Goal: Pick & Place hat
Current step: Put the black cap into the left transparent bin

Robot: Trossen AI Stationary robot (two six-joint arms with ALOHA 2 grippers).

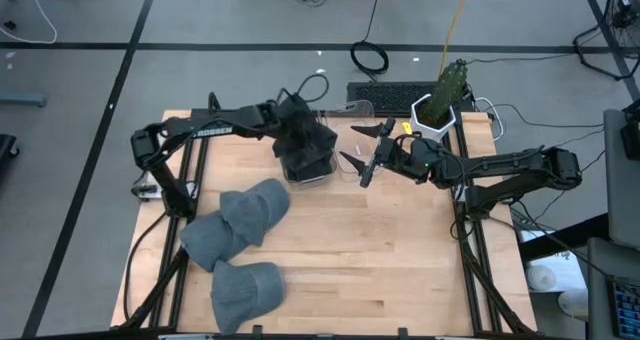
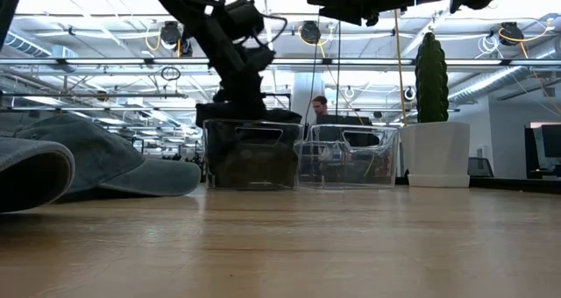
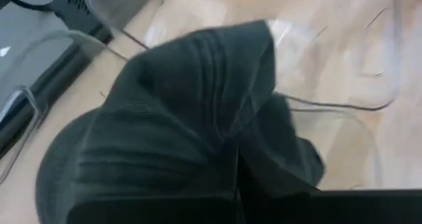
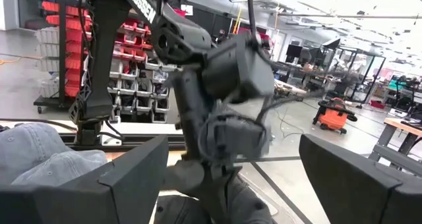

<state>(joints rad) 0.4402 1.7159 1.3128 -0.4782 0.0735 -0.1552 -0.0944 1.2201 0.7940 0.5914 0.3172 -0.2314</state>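
Observation:
A dark hat (image 1: 308, 138) (image 3: 191, 112) sits crumpled in a clear bin (image 1: 306, 170) (image 2: 252, 153) at the table's far middle. My left gripper (image 1: 298, 130) (image 3: 239, 194) stands shut over that bin, slanting down into the hat. Three grey hats (image 1: 250, 210) (image 1: 205, 242) (image 1: 245, 290) lie with their crowns on the wood at the near left. My right gripper (image 1: 358, 146) (image 4: 244, 184) hovers open to the right of the bin, roughly level, with nothing between its fingers. My left gripper's shut fingers (image 3: 277, 207) come slanting down from the table's left and meet the dark hat's folded crown (image 3: 224, 138) inside the bin. I cannot tell whether any cloth is caught between them. The hat lies bunched in the bin.
A second clear bin (image 2: 346, 156) stands just right of the first. A cactus in a white pot (image 1: 440, 105) (image 2: 429, 131) is at the far right corner, a keyboard (image 1: 385, 92) beyond the far edge. Bare wood (image 1: 380, 250) spreads over the near right.

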